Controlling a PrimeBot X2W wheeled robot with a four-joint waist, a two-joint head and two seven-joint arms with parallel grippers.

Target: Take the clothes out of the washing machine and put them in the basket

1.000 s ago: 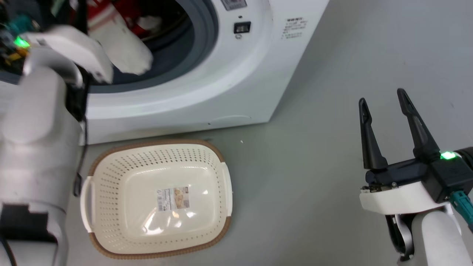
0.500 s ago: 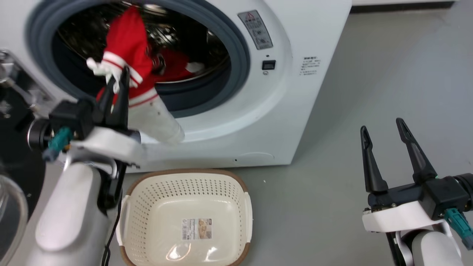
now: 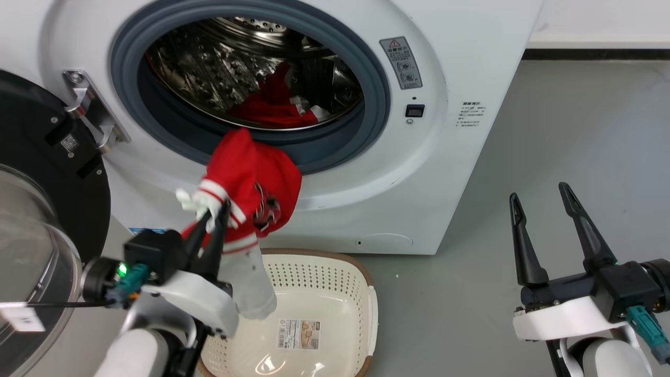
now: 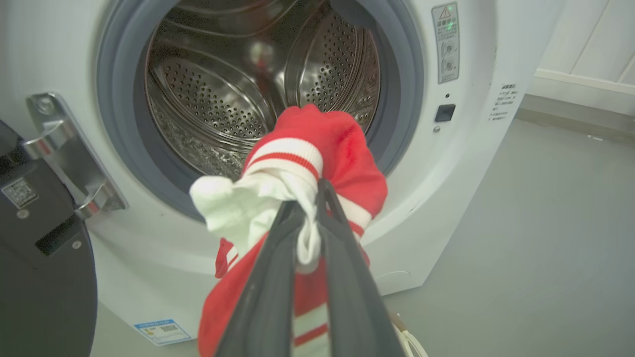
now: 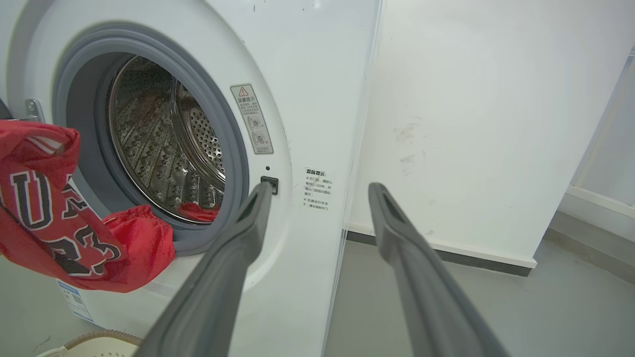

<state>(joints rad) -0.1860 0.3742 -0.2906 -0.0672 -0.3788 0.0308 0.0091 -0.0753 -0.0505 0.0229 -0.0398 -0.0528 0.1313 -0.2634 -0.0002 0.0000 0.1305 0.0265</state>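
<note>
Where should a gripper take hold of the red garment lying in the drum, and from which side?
Probably its raised fold, reaching straight in from the front over the grey ring. The garment lies heaped low in the drum, so its peak offers loose fabric.

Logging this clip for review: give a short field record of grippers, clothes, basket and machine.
left gripper: shut on held garment
right gripper: open, empty, above floor
held garment: red and white, outside drum, sleeve hanging over basket
basket: on floor before washing machine, visible part holds no clothes
washing machine: door open, second red garment in drum
</note>
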